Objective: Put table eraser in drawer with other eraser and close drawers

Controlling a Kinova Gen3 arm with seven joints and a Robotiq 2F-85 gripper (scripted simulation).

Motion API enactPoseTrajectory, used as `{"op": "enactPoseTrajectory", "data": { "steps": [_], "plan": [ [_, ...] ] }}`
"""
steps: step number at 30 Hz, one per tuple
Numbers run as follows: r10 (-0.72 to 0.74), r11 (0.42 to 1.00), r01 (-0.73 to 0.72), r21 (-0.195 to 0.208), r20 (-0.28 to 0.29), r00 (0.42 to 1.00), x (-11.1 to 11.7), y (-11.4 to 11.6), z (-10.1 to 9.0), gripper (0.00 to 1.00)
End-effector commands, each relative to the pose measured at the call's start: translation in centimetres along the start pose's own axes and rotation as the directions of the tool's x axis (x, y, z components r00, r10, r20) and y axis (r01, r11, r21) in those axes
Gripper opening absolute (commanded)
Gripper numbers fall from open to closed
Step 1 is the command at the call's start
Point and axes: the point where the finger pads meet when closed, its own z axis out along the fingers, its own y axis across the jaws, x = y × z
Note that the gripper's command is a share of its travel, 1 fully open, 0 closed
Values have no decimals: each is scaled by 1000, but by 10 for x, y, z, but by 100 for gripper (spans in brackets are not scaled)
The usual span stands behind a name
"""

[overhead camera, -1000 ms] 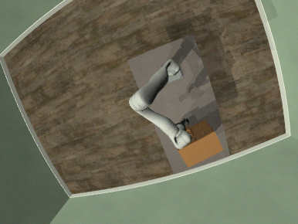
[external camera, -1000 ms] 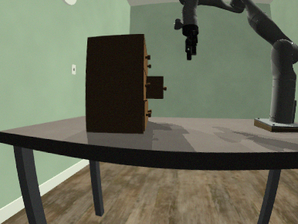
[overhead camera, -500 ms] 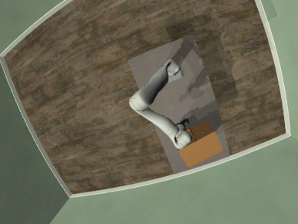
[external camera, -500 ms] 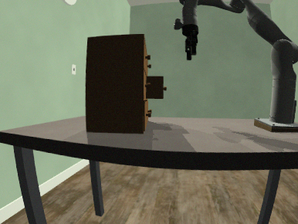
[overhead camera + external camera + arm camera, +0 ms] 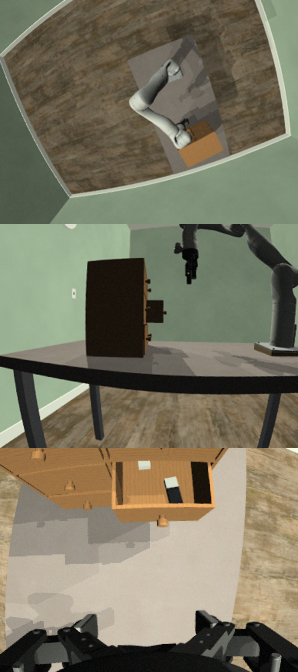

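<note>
The chest (image 5: 202,148) (image 5: 112,309) stands upright on the table. One drawer (image 5: 155,311) (image 5: 135,514) is pulled partly out and sits level. In the wrist view an eraser (image 5: 173,490) with a white end and a dark blue sleeve lies inside it. A small white block (image 5: 144,465) lies farther back in the same drawer; whether it is an eraser I cannot tell. No eraser shows on the table in any view. My gripper (image 5: 191,280) (image 5: 146,624) is open with nothing between its fingers, in front of the chest and higher than the open drawer.
The other drawers look pushed in; their knobs (image 5: 69,486) (image 5: 148,281) stick out of the front. The table (image 5: 216,367) (image 5: 175,578) extends in front of the chest, with shadows across it. The arm's base (image 5: 275,349) stands at the table's other end.
</note>
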Motion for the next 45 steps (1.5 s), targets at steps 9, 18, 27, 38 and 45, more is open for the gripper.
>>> {"op": "enactPoseTrajectory", "data": {
  "steps": [9,18,27,38,45],
  "plan": [
    [0,1000,0,-1,-1,1000,-3,1,0,100],
    [0,1000,0,-1,-1,1000,-42,14,7,100],
    [0,1000,0,-1,-1,1000,-79,26,14,100],
    [0,1000,0,-1,-1,1000,-93,30,16,100],
    [-2,1000,2,1,-5,1000,-93,31,17,100]
  ]
}}
